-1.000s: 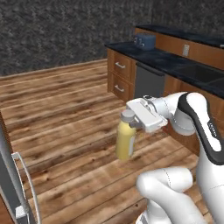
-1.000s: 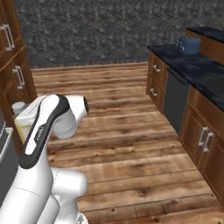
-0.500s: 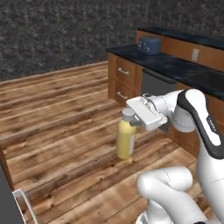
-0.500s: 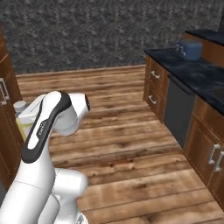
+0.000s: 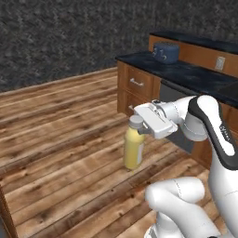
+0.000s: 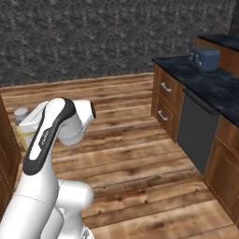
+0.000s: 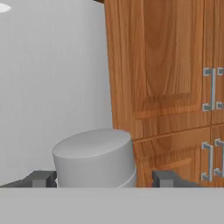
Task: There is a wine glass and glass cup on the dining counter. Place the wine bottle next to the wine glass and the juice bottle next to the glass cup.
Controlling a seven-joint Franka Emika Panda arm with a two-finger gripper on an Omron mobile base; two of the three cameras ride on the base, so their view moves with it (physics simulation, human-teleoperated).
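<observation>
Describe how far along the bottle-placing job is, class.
Nothing looks finished in these views. In hand: the gripper is shut on the short yellow plastic juice bottle, carried above the wooden floor. Left: standing it beside the glass cup, then the wine bottle.

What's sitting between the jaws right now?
In the hand view, the grey cap of the juice bottle sits between the two fingertips; in the left base view the gripper holds that bottle by its neck, clear of the floor.

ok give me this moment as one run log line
phase: carrying | hand: shut on juice bottle, at its grey cap | bottle: upright, above wooden floor | nearby: cabinet counter with blue pot
</observation>
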